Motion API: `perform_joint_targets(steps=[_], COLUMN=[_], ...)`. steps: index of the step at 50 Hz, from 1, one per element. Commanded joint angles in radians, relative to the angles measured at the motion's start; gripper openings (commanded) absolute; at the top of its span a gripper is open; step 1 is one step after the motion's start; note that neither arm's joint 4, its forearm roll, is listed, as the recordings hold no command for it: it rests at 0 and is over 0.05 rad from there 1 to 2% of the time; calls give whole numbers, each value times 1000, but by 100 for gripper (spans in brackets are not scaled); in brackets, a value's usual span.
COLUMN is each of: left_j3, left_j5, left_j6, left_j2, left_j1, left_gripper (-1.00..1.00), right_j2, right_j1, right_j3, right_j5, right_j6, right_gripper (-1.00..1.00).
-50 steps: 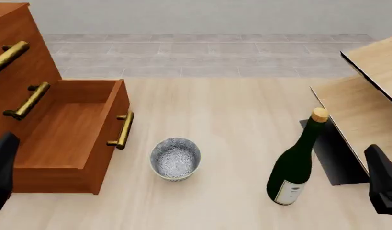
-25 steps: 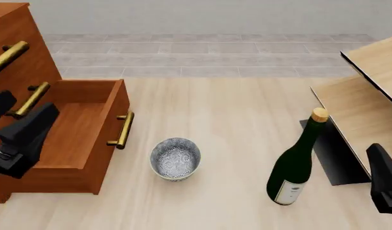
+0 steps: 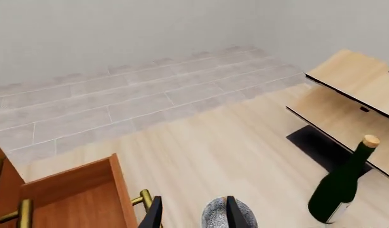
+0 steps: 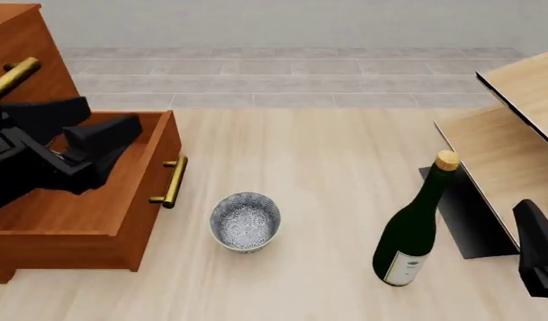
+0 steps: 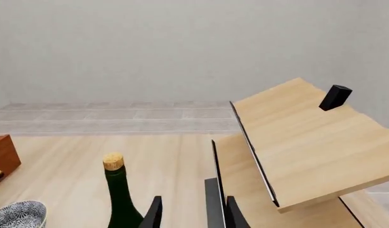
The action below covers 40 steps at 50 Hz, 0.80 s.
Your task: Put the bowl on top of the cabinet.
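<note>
Bowl [image 4: 245, 221] upright on the pale wood table [image 4: 318, 174], just beside the cabinet's [image 4: 28, 73] open drawer [image 4: 113, 194].
Left gripper [image 4: 113, 137] spread, empty, above the drawer; right gripper [image 5: 191, 211] spread, low by the bottle [image 4: 415, 227] and shelf [image 4: 510, 147]. Bare table lies between bowl and bottle.

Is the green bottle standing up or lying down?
Standing up. The bottle rests on its base with its cork pointing upward.

Front camera looked down from above the near edge; both wrist cameras faced forward, sharing the bottle [image 4: 413, 231] and bowl [image 4: 245, 221].
</note>
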<state>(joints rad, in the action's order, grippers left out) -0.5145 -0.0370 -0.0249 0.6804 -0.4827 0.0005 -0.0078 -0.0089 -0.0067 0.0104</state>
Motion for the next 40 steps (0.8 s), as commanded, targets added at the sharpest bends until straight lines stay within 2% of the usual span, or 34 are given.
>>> perform_joint_targets(steps=[1,4,10,16,35,40], left_j3=[-73,-75,-62,-60,-37,-25], left_j5=[-50,-48,-29,-32,-1,10], left_j6=[-50,-99,-88,-148,-230,-243], left_j2=[143,208,256,337,436,454], left_j1=[6,40,50,69,-14,-12], left_gripper=[100,100,100,100,100,100], right_j2=[0,0,0,0,0,0], right_j1=[0,1,-1,-3,-3,-3], right_j3=[0,-1,-3,-1,-1,0], right_j5=[-2,-2,-3,-6,-12,-15], right_j6=[4,6,10,14,22,24], right_gripper=[100,100,100,100,100,100])
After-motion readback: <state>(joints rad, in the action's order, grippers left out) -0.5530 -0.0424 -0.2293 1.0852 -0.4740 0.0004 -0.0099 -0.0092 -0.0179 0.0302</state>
